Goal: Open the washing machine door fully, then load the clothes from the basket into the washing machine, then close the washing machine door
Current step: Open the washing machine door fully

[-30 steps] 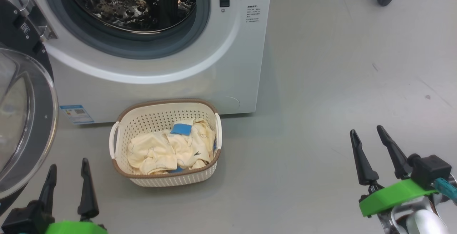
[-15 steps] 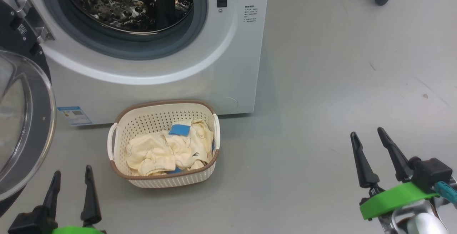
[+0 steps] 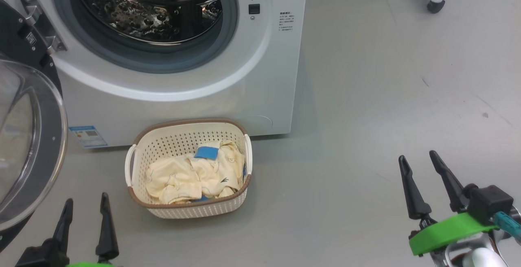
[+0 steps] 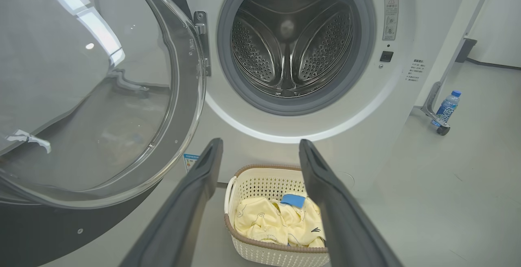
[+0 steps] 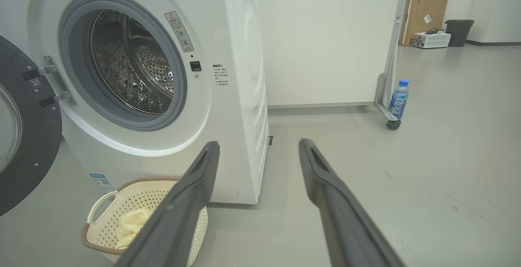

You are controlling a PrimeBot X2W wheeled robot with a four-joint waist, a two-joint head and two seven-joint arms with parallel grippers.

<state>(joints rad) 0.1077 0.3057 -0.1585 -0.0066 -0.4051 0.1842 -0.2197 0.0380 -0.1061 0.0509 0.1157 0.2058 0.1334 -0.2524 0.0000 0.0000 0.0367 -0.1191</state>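
Observation:
The white washing machine (image 3: 183, 96) stands in front of me, its steel drum (image 4: 291, 43) bare inside. The washing machine door (image 3: 28, 145) is swung wide open to the left, glass bowl facing me (image 4: 81, 96). The cream basket (image 3: 175, 141) sits on the floor against the machine's front, with the pale yellow clothes (image 3: 195, 175) and a blue patch heaped inside. My left gripper (image 3: 87, 199) hangs open, short of the basket's left front corner. My right gripper (image 3: 417, 156) is open over bare floor, far right of the basket. Neither holds anything.
A water bottle (image 5: 398, 99) stands by a wheeled frame foot (image 3: 433, 2) at the far right. Grey floor spreads to the right of the machine. A cardboard box (image 5: 425, 12) and a bin (image 5: 459, 31) are far behind. The open door occupies the left side.
The head picture has shifted slightly. Both grippers sit a little lower in it, the left one more so. Both stay open, and the basket and clothes lie as before.

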